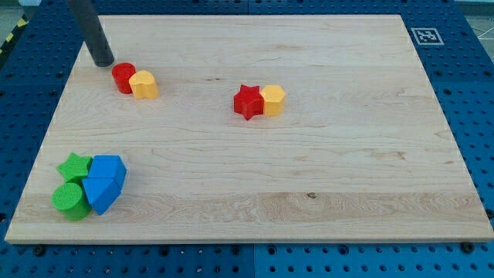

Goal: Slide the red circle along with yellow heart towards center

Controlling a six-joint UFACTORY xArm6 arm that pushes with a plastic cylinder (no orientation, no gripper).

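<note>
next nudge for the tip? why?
Probably a short push toward the view's lower right. My tip sits just up-left of the red circle, apparently a hair short of contact, and the yellow heart touches the circle's far side. Tip, circle and heart line up roughly toward the board's center, so pushing through the circle should carry both. Keep it short: the heart may slip sideways.
</note>
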